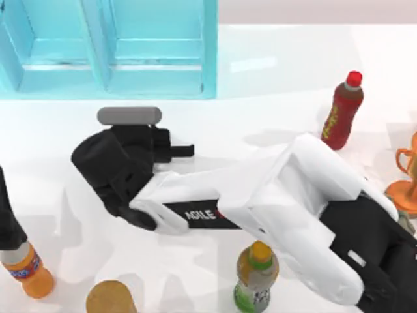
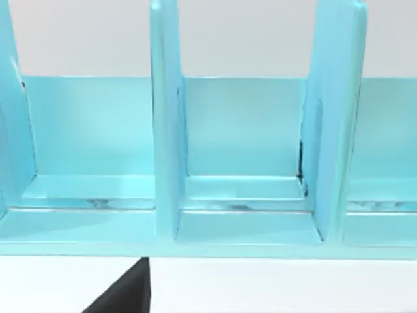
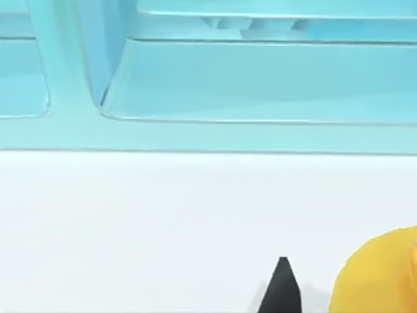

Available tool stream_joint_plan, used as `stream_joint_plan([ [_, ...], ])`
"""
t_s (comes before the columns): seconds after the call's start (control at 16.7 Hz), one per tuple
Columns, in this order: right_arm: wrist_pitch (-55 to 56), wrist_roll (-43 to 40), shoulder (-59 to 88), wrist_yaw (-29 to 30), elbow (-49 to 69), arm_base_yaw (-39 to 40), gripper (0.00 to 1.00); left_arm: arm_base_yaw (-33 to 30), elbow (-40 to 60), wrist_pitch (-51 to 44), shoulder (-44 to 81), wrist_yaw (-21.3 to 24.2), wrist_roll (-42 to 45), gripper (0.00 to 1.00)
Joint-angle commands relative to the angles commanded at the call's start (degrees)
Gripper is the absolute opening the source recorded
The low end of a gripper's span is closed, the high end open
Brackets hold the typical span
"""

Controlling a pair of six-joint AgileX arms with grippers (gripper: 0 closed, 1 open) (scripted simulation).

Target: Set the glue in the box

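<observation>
The turquoise box (image 1: 208,59) with its inner dividers stands at the back left of the table. It also fills the background of the left wrist view (image 2: 163,130) and the right wrist view (image 3: 65,85). My right arm reaches across from the lower right, and my right gripper (image 1: 130,163) hovers just in front of the box. In the right wrist view a yellow-orange rounded body, the glue (image 3: 381,274), sits close beside a black part of that gripper (image 3: 280,290), low over the white table. My left arm (image 1: 6,208) is parked at the left edge.
A red-capped dark red bottle (image 1: 344,111) stands at the right. An orange-capped green bottle (image 1: 255,277) stands at the front, under the right arm. An orange soda bottle (image 1: 29,270) and a round tan object (image 1: 111,297) are at the front left. An orange trophy (image 1: 407,176) is at the right edge.
</observation>
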Motion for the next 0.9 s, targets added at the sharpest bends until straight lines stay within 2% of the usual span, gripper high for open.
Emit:
stream_joint_plan([
  [0.24,-2.32,0.09,-2.18,-0.04,0.44,0.27,0.00,0.00,0.00,0.00,0.00,0.00,0.00,1.00],
  [0.6,-13.62,0.22,-11.10,-0.15,2.38,0.24,0.00,0.00,0.00,0.00,0.00,0.00,0.00,1.00],
  [0.9,-13.74,0.30,-11.22,-0.15,2.42,0.24,0.00,0.00,0.00,0.00,0.00,0.00,0.00,1.00],
])
